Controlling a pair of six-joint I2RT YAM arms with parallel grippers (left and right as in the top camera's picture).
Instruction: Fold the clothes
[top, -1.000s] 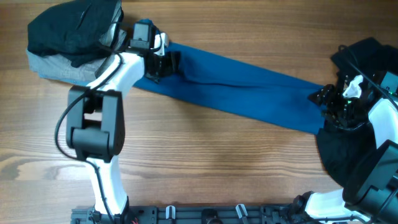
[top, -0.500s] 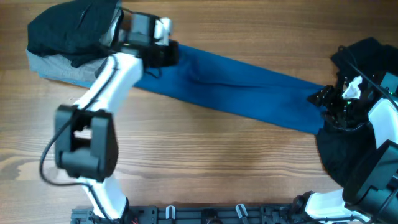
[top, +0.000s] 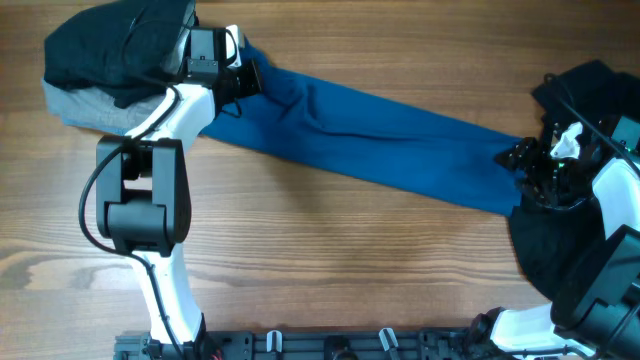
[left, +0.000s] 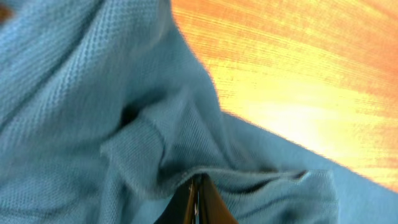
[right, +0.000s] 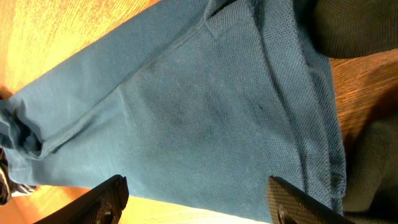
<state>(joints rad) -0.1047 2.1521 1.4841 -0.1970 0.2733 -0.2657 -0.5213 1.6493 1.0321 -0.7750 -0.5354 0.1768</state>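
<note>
From overhead, we see the deep-blue collared knit shirt (top: 400, 140) drawn into a long band slanting across the brown wooden table (top: 350, 270), with open wood all along the near side. Its upper-left end sits in the left gripper (top: 243, 78), beside the folded black garment (top: 110, 40) on the pale grey folded piece (top: 85, 108). Its lower-right end meets the right gripper (top: 522, 160) and the loose black garment (top: 545, 250) (which runs off the right side).

Left wrist: the fingers (left: 214, 211) are pressed together, pinching a blue fold.

Right wrist: the fingers (right: 102, 199) are spread wide over the hem.

Since a second ago, the left gripper has carried its end up toward the stack; the right has not shifted.
</note>
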